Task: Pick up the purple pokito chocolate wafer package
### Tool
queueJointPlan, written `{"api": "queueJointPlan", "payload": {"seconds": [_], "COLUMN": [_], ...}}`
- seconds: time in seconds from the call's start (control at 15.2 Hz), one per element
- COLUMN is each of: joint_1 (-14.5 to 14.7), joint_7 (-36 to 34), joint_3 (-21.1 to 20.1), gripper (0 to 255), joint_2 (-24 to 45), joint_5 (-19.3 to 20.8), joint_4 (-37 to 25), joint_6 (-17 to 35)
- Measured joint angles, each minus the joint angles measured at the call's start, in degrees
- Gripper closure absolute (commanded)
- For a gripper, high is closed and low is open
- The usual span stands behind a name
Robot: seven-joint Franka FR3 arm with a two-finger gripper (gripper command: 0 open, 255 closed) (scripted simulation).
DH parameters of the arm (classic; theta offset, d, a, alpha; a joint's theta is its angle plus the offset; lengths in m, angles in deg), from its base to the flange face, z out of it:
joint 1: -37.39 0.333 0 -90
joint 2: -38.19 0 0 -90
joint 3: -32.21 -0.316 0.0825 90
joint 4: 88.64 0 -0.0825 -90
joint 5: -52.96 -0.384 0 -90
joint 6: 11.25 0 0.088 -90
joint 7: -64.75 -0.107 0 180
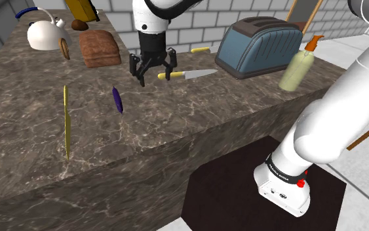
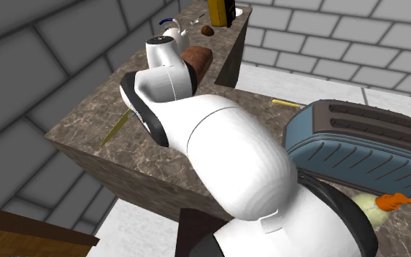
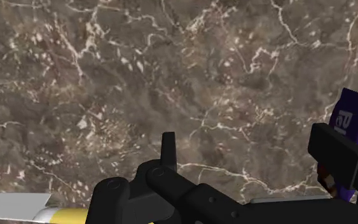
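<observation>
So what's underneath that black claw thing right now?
Bare brown marbled counter lies under the open gripper, with nothing between its fingers. The purple package sits off to one side, partly covered by one finger; the knife lies on the other side.

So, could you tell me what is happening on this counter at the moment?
A white Franka arm is going for the purple wafer package on the marble counter. Its black gripper hangs open above the counter, between the package and a yellow-handled knife, holding nothing. The package lies untouched, off to one side of the gripper.
</observation>
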Motion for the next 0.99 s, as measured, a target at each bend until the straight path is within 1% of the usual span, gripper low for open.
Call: {"api": "queueJointPlan", "payload": {"seconds": [0.33, 0.53, 0.66, 0.79, 0.99], "joint_1": [2.50, 4.78, 6.36, 6.81, 6.84], "joint_7": [-7.91, -12.12, -14.38, -15.04, -15.28], "joint_3": [-2.44, -2.95, -3.06, -2.99, -2.87], "gripper": [0, 0, 0, 0, 0], "joint_2": [10.97, 18.53, 22.33, 23.56, 24.13], "joint_5": [3.82, 6.77, 8.19, 8.65, 8.91], "joint_4": [-10.59, -18.78, -23.28, -24.02, -22.36], "joint_6": [0.24, -0.59, -1.37, -0.91, 1.28]}}
